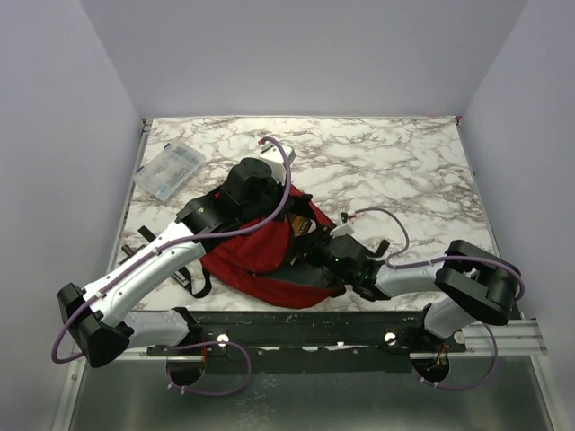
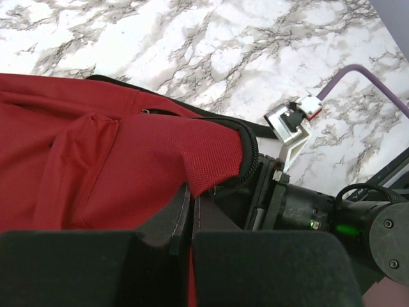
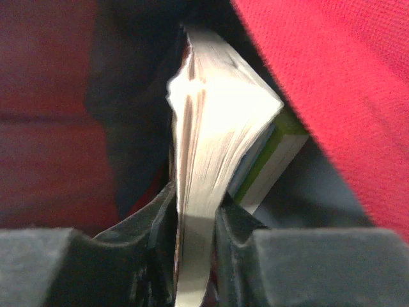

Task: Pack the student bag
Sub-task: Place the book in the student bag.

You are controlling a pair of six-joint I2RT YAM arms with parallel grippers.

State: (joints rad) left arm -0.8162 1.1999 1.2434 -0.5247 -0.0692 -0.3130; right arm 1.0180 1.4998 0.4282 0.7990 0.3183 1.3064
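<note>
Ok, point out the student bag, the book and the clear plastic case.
student bag [image 1: 260,256], top view, on its red fabric front.
book [image 3: 211,128], right wrist view, on its fanned page edges.
clear plastic case [image 1: 169,171], top view, on its lid.

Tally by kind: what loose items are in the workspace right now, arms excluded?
Student bag, dark red: 1
Clear plastic case: 1
Book, at the bag's opening: 1
Total: 3
</note>
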